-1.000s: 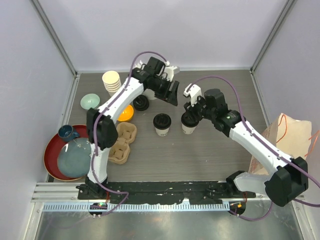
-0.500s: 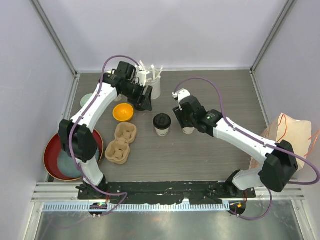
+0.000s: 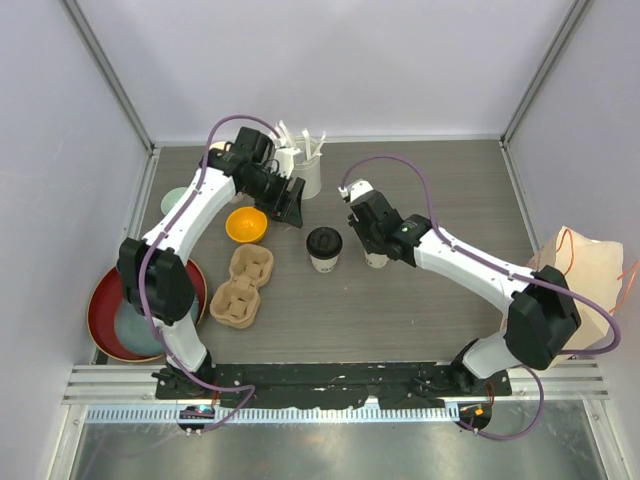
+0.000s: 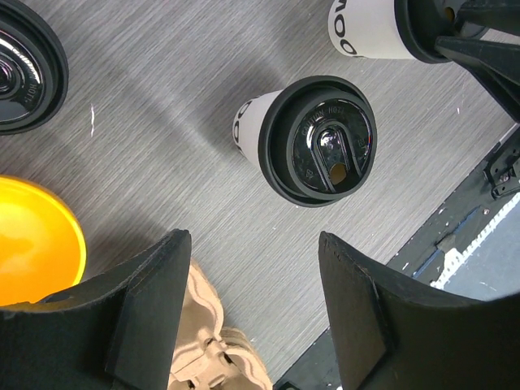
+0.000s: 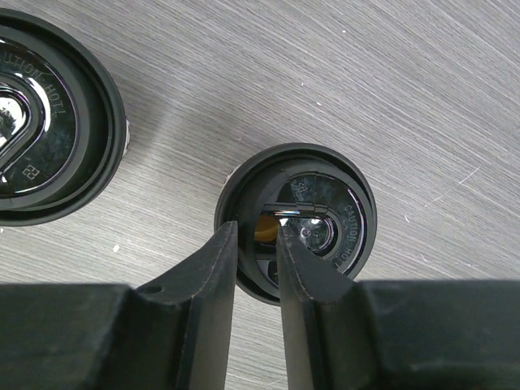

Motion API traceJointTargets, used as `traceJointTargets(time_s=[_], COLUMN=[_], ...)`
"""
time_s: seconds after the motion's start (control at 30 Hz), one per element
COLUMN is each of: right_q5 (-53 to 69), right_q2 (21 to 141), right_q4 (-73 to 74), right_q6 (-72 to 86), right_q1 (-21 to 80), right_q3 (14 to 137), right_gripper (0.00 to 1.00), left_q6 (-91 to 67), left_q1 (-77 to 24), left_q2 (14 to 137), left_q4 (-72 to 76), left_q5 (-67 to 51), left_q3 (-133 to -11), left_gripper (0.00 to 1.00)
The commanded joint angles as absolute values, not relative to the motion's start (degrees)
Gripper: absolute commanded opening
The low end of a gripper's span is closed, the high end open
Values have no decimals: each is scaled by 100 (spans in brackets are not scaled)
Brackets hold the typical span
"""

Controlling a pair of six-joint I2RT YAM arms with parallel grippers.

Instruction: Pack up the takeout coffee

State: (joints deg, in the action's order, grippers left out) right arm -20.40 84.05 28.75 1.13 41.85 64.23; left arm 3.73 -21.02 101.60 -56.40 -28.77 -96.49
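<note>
Two takeout coffees stand mid-table, white paper cups with black lids. The free one [image 3: 323, 248] is seen from above in the left wrist view [image 4: 318, 140]. My left gripper [image 3: 292, 205] hangs open [image 4: 252, 240] behind and left of it, holding nothing. The second cup [image 3: 377, 261] stands under my right gripper [image 3: 372, 240]. In the right wrist view its jaws [image 5: 256, 230] are drawn narrow over the left rim of that cup's lid [image 5: 325, 215], one finger at the outer edge and one on the lid's top. The other cup's lid [image 5: 49, 138] shows at upper left.
A cardboard cup carrier [image 3: 240, 288] lies left of the cups, an orange bowl [image 3: 246, 224] behind it. A loose black lid [image 4: 24, 65] lies near the bowl. A white utensil holder [image 3: 305, 165] stands at the back, a paper bag [image 3: 580, 270] at the right edge, and stacked plates [image 3: 130, 320] at front left.
My left arm swung left from the back centre and now hangs near the orange bowl. My right gripper came down over the second cup and its jaws closed in on the lid's rim.
</note>
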Motion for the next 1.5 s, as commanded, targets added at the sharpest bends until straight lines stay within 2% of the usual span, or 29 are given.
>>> traceJointTargets(time_s=[0.0,0.1,0.3,0.6,0.8,1.0,1.2,1.27,1.33,1.37,1.47], right_q5=[-2039,-2004,-1636,-449,245,396,343,290,264,272,334], right_q2=[8464,8499,8394,8525,9306,10202,10687,10775,10810,10819,10732], right_q4=[2742,2733,2585,2215,2206,2574,2926,2953,3006,3032,3164], right_q6=[18,-113,-237,-281,-281,-360,-501,-536,-562,-571,-659], right_q1=[4184,4114,3780,2410,1531,1090,1081,1090,1081,1081,1081], right_q3=[6671,6688,6697,7066,7813,8778,9245,9290,9351,9386,9518], right_gripper=[27,18,9,5,3,2,2,4,22,37,47], left_q6=[475,475,483,510,536,571,589,589,598,598,598], left_q1=[-2065,-2065,-2065,-2057,-2048,-2030,-2013,-2004,-2004,-2004,-2004], left_q2=[9888,9914,9905,9896,9905,9870,9888,9897,9914,9914,9932], left_q4=[-5599,-5616,-5616,-5625,-5669,-5669,-5687,-5678,-5678,-5695,-5713], left_q5=[-3111,-3138,-3164,-3164,-3164,-3155,-3155,-3164,-3173,-3182,-3182], left_q3=[-9598,-9589,-9598,-9633,-9633,-9624,-9624,-9624,-9633,-9642,-9650], left_gripper=[68,67,67,67,67,67,68,68,68,68,68])
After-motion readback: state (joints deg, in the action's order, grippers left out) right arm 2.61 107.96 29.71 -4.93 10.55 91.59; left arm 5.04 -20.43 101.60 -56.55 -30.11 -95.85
